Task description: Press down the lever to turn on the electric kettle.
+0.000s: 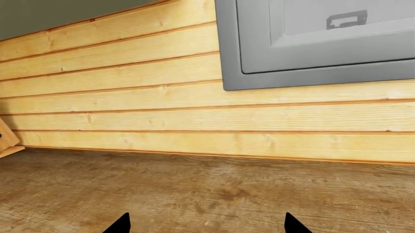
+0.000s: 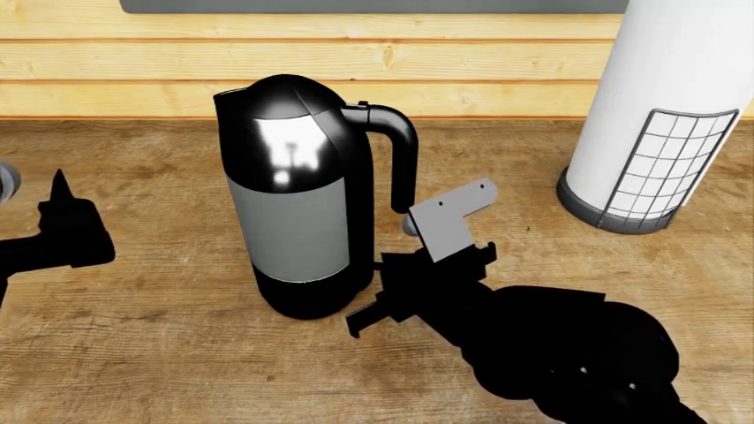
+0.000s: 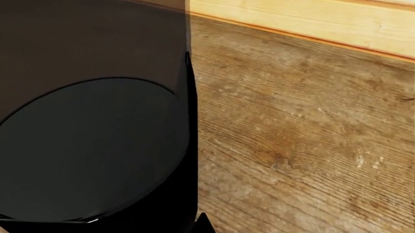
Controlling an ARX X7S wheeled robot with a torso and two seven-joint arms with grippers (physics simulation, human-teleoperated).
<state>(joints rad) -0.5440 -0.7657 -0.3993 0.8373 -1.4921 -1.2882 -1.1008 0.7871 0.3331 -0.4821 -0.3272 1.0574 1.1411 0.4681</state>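
The electric kettle [image 2: 300, 194] stands upright on the wooden counter, tall and glossy black with a grey band and a curved handle [image 2: 403, 159] facing right. My right gripper [image 2: 374, 299] is low against the kettle's black base on the handle side. In the right wrist view the kettle's dark body [image 3: 91, 145] fills the near side, and the gripper's tips [image 3: 203, 224] show as a single point, shut, right beside it. The lever is hidden among the black gripper and base. My left gripper [image 2: 59, 212] is open and empty, left of the kettle; its tips [image 1: 206, 225] stand wide apart.
A white cylinder in a black wire-grid holder [image 2: 672, 115] stands at the back right. A plank wall [image 2: 471, 62] runs behind the counter, with a grey panel [image 1: 318, 43] on it. A small wooden piece [image 1: 8, 143] is at the edge of the left wrist view.
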